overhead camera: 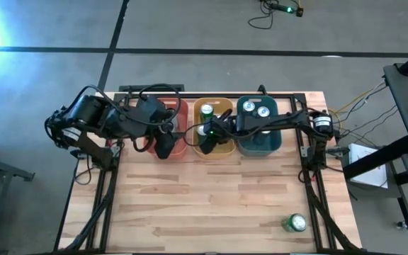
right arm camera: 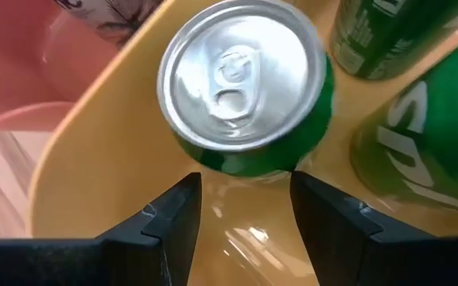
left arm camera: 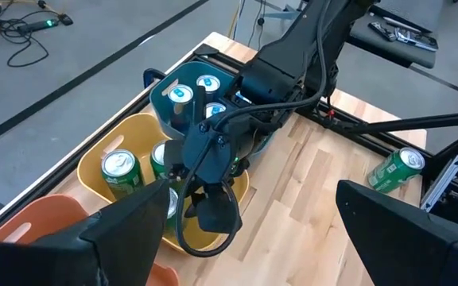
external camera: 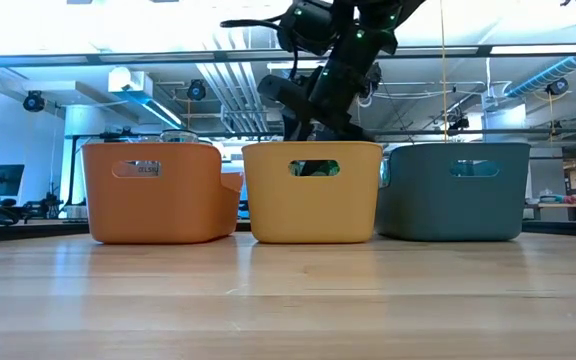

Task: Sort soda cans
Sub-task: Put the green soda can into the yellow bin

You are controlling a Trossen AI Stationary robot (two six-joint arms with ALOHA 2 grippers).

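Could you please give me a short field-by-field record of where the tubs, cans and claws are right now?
tubs: red tub, yellow tub, teal tub, in a row at the table's far edge
yellow tub contents: green cans
teal tub contents: pale blue cans
stray can: green can standing near the table's front right corner
right claw: open, inside the yellow tub beside a green can
left claw: open, over the red tub
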